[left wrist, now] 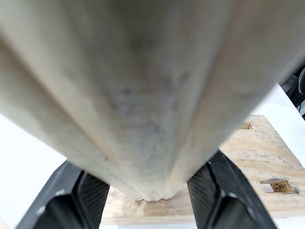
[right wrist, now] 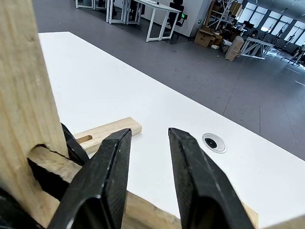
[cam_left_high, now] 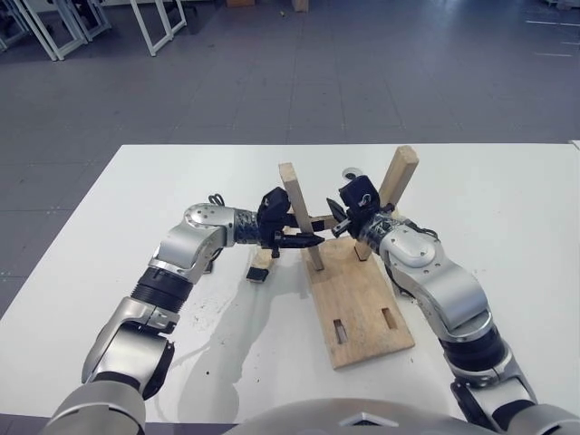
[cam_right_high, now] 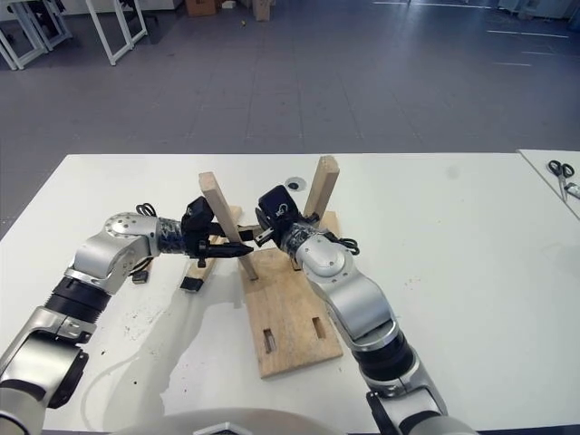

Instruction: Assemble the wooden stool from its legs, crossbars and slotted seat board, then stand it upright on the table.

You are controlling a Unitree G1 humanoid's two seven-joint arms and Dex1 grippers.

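The slotted seat board (cam_left_high: pixel 361 304) lies flat on the white table. Two wooden legs stand up from its far end: a left leg (cam_left_high: pixel 297 204) and a right leg (cam_left_high: pixel 400 177), with a crossbar (cam_left_high: pixel 320 220) running between them. My left gripper (cam_left_high: pixel 304 242) is shut on the left leg low down; in the left wrist view its black fingers (left wrist: pixel 90 200) flank the wood (left wrist: pixel 143 95). My right gripper (cam_left_high: pixel 337 218) is open beside the crossbar (right wrist: pixel 47 164), with nothing between its fingers (right wrist: pixel 112 164). Two loose wooden pieces lie on the table under my left forearm.
A round cable grommet (cam_left_high: pixel 351 172) sits in the table behind the legs. Dark specks and scuffs (cam_left_high: pixel 204 308) mark the surface to the left of the board. Scissors (cam_right_high: pixel 562 172) lie on a neighbouring table at the far right. The table's right half is bare.
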